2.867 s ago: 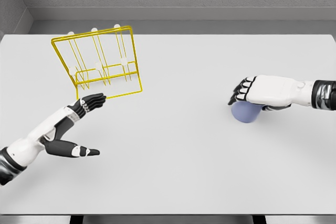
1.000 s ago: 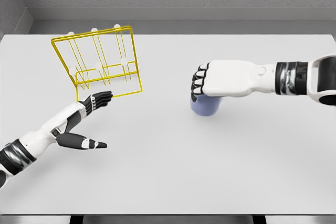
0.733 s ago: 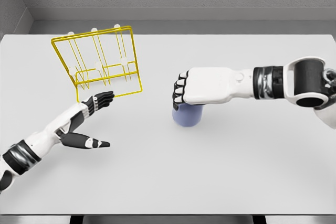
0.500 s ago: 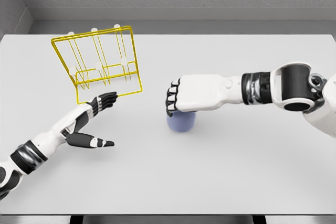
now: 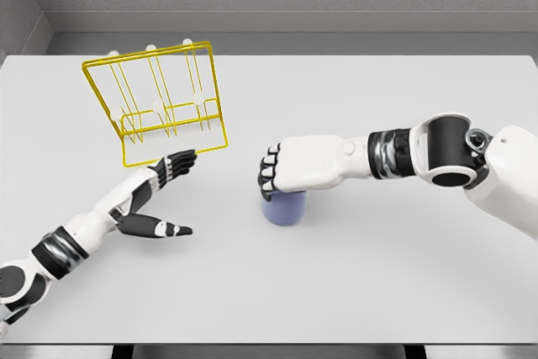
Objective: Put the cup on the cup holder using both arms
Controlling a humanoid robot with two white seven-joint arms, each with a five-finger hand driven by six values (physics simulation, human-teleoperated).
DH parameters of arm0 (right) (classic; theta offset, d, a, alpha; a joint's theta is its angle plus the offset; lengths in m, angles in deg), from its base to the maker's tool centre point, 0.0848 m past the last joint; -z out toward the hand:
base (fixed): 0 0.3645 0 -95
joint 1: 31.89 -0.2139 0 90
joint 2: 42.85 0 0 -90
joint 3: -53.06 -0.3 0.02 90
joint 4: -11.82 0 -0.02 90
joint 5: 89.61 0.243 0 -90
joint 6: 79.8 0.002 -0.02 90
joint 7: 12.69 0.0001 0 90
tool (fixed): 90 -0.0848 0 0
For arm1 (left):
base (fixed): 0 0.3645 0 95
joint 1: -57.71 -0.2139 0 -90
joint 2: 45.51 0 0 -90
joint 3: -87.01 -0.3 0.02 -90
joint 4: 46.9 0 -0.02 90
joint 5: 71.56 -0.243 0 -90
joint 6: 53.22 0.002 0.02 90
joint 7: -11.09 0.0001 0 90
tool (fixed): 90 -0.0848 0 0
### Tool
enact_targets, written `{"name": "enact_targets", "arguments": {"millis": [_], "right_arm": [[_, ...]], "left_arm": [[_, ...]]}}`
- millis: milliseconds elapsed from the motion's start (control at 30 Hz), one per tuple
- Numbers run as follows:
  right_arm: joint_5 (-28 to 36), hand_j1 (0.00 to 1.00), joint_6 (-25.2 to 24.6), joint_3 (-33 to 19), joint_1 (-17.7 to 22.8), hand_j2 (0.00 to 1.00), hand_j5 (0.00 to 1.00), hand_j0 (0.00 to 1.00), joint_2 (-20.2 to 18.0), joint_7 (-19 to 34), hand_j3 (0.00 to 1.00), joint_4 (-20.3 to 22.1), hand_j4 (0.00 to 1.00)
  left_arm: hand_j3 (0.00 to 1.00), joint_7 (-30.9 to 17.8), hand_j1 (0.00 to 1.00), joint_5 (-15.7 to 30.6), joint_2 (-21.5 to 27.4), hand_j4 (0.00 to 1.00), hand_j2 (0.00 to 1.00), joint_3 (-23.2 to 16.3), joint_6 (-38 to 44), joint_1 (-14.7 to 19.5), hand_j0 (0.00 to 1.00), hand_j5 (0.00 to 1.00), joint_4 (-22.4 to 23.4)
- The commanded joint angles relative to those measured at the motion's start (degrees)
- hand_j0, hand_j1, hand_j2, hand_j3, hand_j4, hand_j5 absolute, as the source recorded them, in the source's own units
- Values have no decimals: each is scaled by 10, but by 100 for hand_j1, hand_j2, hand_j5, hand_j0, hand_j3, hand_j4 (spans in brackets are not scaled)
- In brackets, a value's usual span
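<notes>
Moved: right hand (image 5: 282, 167), curled onto cup (image 5: 283, 206), has slid it left across surface (image 5: 361, 292) | left hand (image 5: 160, 195) spread, empty | Step: handover | Next: bring your left hand to the cup, near holder (image 5: 160, 107).

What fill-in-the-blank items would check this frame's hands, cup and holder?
1. The right hand grips the ____ cup from above.
2. The wire cup holder is coloured ____.
3. The left hand is open and holds ____.
4. The cup stands to the ____ of the holder in the picture.

Missing words: blue; yellow; nothing; right
</notes>
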Motion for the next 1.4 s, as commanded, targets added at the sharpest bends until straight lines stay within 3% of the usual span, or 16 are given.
{"name": "enact_targets", "arguments": {"millis": [0,33,67,467,567,700,867,933,967,1033,1100,1200,1267,1367], "right_arm": [[-13,71,3,1,0,71,71,71,0,2,71,-5,71],[-13,88,3,1,0,88,88,88,0,1,88,-5,88],[-12,98,3,1,1,98,98,98,0,1,98,-3,98],[-6,99,3,-8,2,99,99,99,-5,4,99,4,99],[-7,99,3,-10,1,99,99,99,-12,4,99,26,99],[-6,99,3,-44,1,99,99,99,-24,5,99,31,99],[10,100,3,-146,3,100,100,100,-47,5,100,44,100],[14,100,3,-174,3,100,100,100,-59,4,100,44,100],[29,100,3,-200,8,100,100,100,-74,4,100,44,100],[114,100,3,-240,13,100,100,100,-142,4,100,41,100],[173,100,3,-263,37,100,100,100,-189,3,100,34,100],[211,100,3,-354,125,100,100,100,-206,2,100,23,100],[215,100,3,-421,201,100,100,100,-190,1,100,23,100],[216,100,3,-472,247,100,100,100,-161,1,100,29,100]], "left_arm": [[100,0,100,-2,-7,100,100,-1,0,0,100,100,6],[100,0,100,-2,-7,100,100,-1,0,0,100,100,6],[100,1,100,-2,-7,100,100,-1,0,0,100,100,6],[100,1,100,-2,-7,100,100,-1,0,6,100,100,9],[100,0,100,-2,-11,100,100,-6,0,7,100,100,10],[100,0,100,-2,-12,100,100,-9,0,9,100,100,10],[100,0,100,-2,-14,100,100,-12,1,14,100,100,10],[100,0,100,-3,-21,100,100,-31,1,31,100,100,15],[100,0,100,-5,-29,100,100,-35,2,33,100,100,16],[100,1,100,-13,-36,100,100,-38,11,39,100,100,17],[100,0,100,-14,-39,100,100,-42,11,40,100,100,17],[100,1,100,-13,-48,100,100,-56,12,56,100,100,19],[100,1,100,-14,-50,100,100,-56,12,60,100,100,20],[100,1,100,-13,-53,100,100,-65,12,72,100,100,21]]}}
